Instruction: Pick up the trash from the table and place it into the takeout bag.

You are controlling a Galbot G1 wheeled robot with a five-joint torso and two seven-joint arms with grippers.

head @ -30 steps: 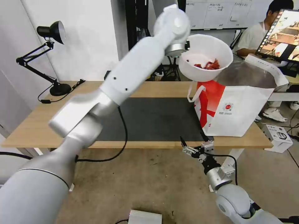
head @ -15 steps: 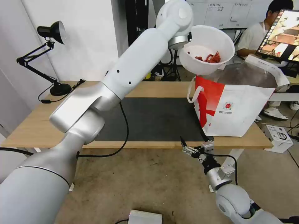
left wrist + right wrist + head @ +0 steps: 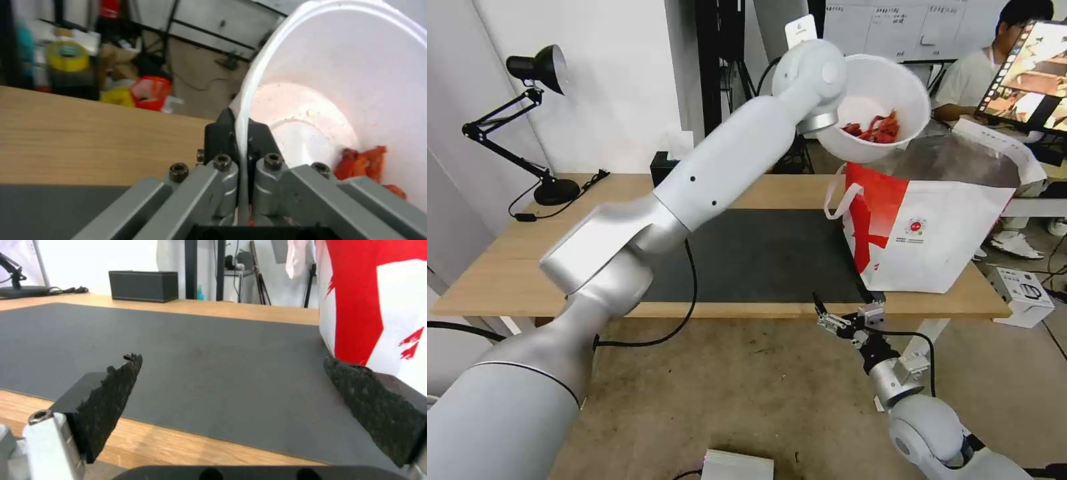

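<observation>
Since a second ago the left arm has swung the white bowl (image 3: 880, 110) a little farther right and tipped it more, so its mouth now leans toward the takeout bag (image 3: 934, 220); the black tissue box (image 3: 662, 167) at the far edge of the table (image 3: 500, 267), hidden behind the forearm before, has come into sight.

At the tip, the left gripper (image 3: 242, 146) is clamped on the bowl's rim: in the left wrist view the thin white edge runs between the two dark pads (image 3: 218, 135), one pad outside the wall and one inside. Red scraps (image 3: 874, 129) lie heaped against the lowest part of the tilted bowl. The bowl hangs in the air above the near-left part of the bag's open top, not touching it.

The bag stands upright on the right end of the table, its silver lining (image 3: 954, 160) showing and a white strap handle (image 3: 839, 197) drooping on its left side. Its base overlaps the right edge of the dark grey mat (image 3: 760, 253).

Farther out, the left arm (image 3: 720, 167) stretches from the near left up and across the mat.

The right gripper (image 3: 834, 320) hangs low, just off the near edge of the table below the bag, its fingers (image 3: 113, 393) spread wide with nothing between them; in the right wrist view it faces the mat and the bag's red-and-white side.

A black desk lamp (image 3: 534, 120) stands at the far left corner.
</observation>
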